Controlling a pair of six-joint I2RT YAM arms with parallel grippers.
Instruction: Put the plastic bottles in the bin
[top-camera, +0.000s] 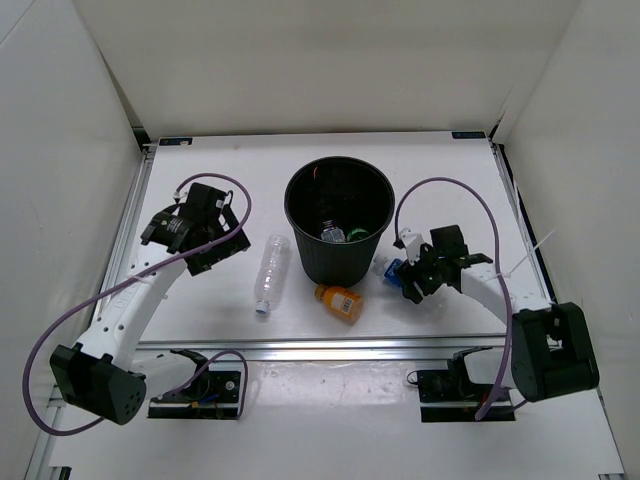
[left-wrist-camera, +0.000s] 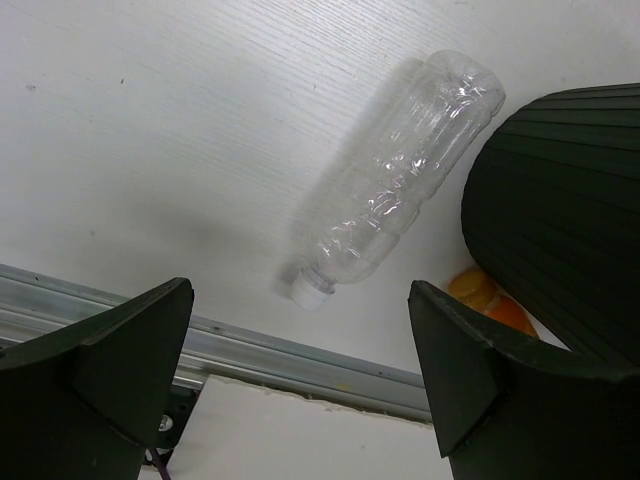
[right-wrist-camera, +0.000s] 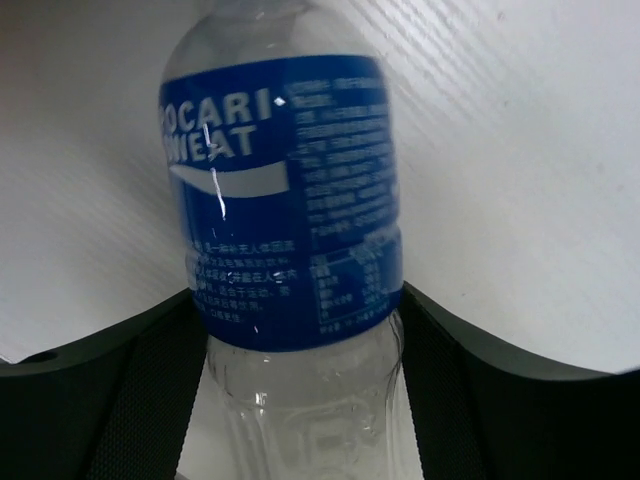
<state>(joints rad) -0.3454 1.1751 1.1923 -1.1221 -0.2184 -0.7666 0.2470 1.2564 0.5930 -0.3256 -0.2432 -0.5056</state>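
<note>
Fingers (right-wrist-camera: 110, 400) of right gripper (top-camera: 408, 272) close around blue-labelled bottle (right-wrist-camera: 280, 200) — beside bin (top-camera: 335, 255).

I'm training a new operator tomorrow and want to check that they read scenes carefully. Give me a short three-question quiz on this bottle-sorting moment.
1. True or false: the long clear bottle lies on the table beside the bin, not inside it.
2. Multiple choice: the right gripper is closing on A) the long clear bottle, B) the blue-labelled bottle, C) nothing.
3. Fill in: the jaws of the left gripper are ____ (open or shut).

Key: 1 true; 2 B; 3 open.
</note>
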